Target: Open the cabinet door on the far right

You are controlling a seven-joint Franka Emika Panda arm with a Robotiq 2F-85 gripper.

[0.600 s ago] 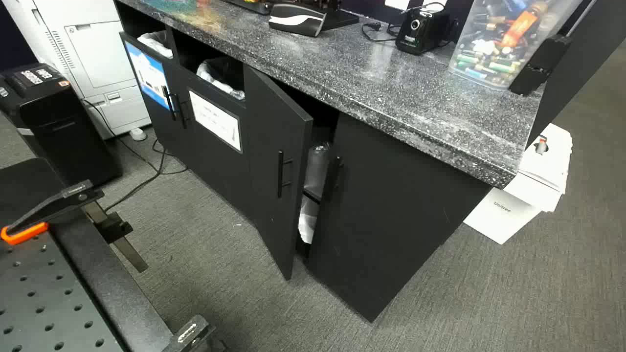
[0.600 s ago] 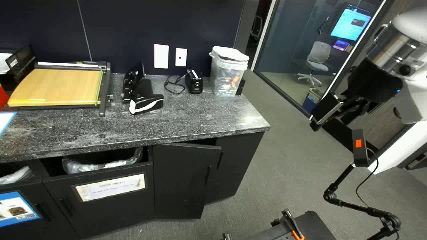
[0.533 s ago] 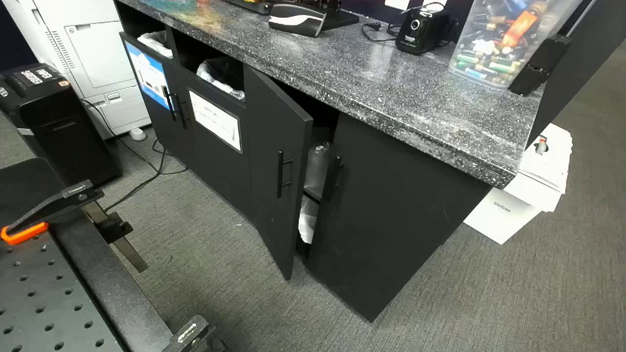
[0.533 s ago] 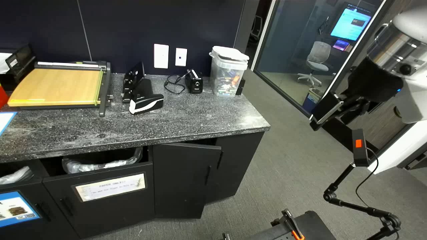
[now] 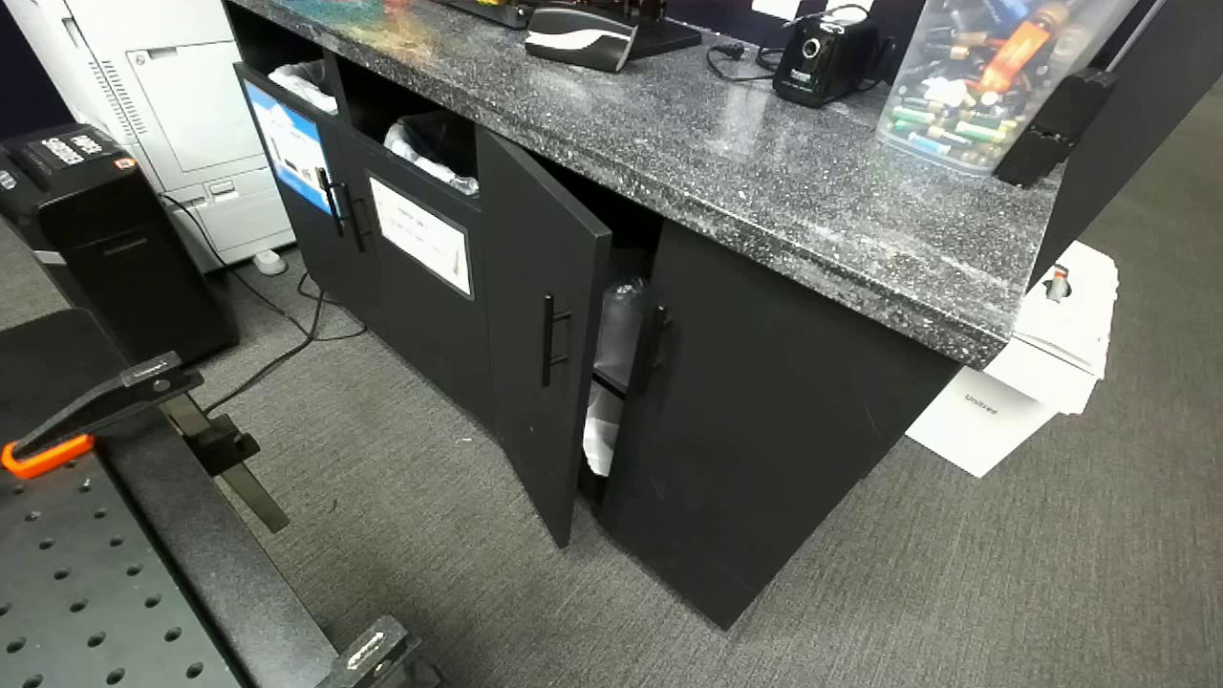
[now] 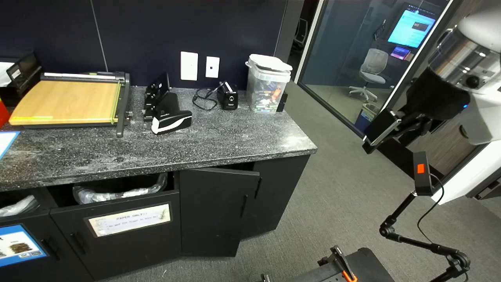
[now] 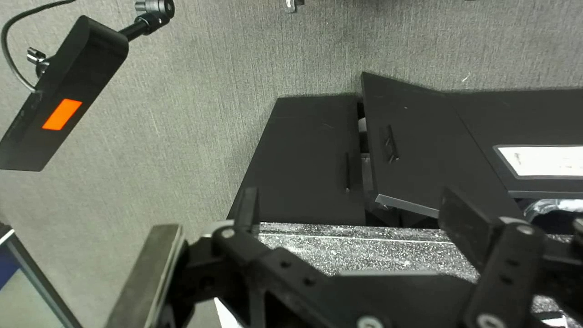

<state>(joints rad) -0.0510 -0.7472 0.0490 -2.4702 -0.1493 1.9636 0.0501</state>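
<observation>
The far-right cabinet door point(image 5: 764, 420) is a plain matte-black panel with a black bar handle point(image 5: 654, 349) near its left edge. It looks shut; it also shows in an exterior view point(image 6: 278, 192) and in the wrist view point(image 7: 309, 159). The plain black door beside it point(image 5: 540, 315) stands ajar, its free edge swung outward next to that handle. In the wrist view my gripper point(image 7: 350, 214) is open, with nothing between its fingers; the speckled counter edge and doors lie beyond it. In an exterior view the gripper point(image 6: 385, 131) hangs in the air right of the counter, apart from the doors.
The speckled stone countertop point(image 6: 227, 137) overhangs the doors and holds a clear bin of batteries point(image 6: 270, 86) near its right end. A camera on a jointed stand point(image 6: 422, 174) is below the arm. A black perforated table point(image 5: 96, 583) faces the cabinet. White boxes point(image 5: 1041, 344) sit beyond the cabinet's end.
The arm and gripper have shifted very slightly to the left in an exterior view. The doors and other objects have not moved.
</observation>
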